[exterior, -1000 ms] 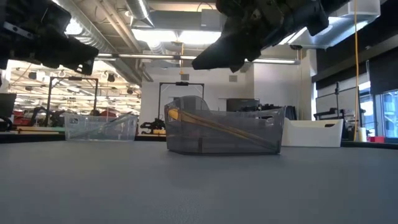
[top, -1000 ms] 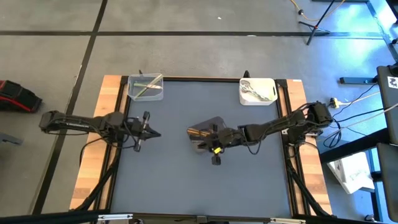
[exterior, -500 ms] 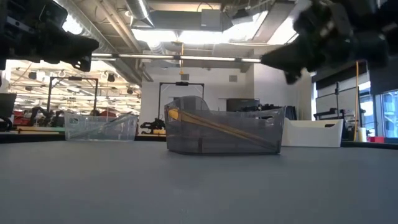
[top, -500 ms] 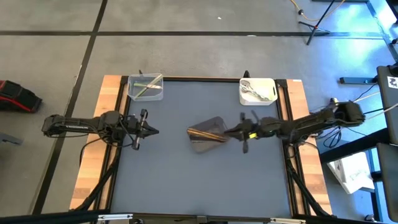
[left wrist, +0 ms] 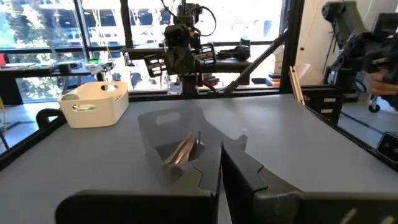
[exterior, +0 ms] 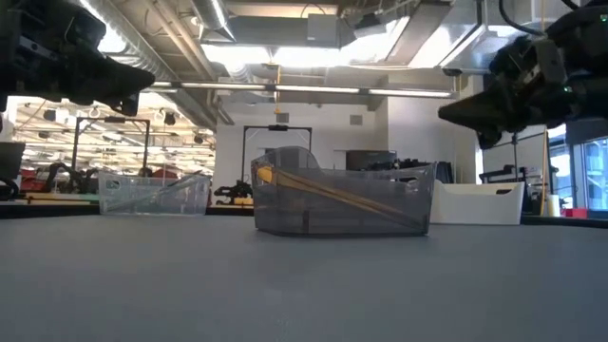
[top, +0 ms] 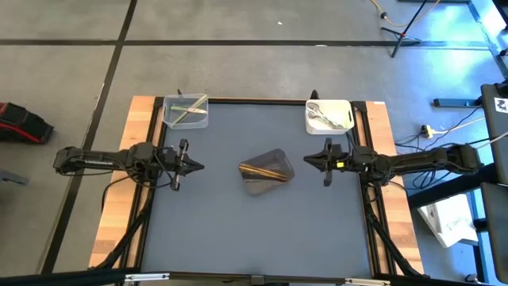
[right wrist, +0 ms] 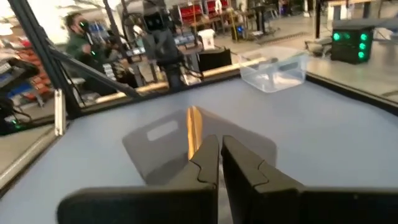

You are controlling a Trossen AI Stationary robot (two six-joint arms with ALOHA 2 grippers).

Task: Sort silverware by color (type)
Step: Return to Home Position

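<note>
Mid-table, gold pieces (top: pixel 266 168) lie apart from the right end effector (top: pixel 309 163).

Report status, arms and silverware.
Left gripper and right gripper shut, empty, hovering. Gold pieces in grey tub, green knives in clear tub, spoons in white tub. Only grey tub between the grippers.

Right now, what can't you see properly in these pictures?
1. Low view: what is inside the white tub; its solid wall hides it.
2. High view: the silver spoons are too small to count.
3. High view: the green knives in the clear tub overlap, so their number is unclear.
4. Right wrist view: the gold pieces are partly hidden behind the right gripper.
</note>
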